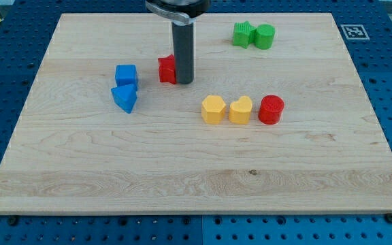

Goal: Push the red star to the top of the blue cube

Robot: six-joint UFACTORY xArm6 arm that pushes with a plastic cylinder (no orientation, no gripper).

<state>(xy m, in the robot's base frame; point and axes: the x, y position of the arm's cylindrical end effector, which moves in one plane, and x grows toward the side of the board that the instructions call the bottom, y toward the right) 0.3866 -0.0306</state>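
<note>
No words, brands or numbers can be read anywhere; the only sign is a square black-and-white fiducial marker (351, 31), printed with a blocky pattern, lying just beside the top right corner of the wooden surface (182, 170); its pattern is too small to decode; the coloured blocks on that surface bear no lettering.

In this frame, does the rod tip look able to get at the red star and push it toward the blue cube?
Probably yes. My tip sits right against the red star on the view's right, with nothing between them. The blue cube lies to the star's left with open board between, though it still needs steering toward the cube's top.
</note>
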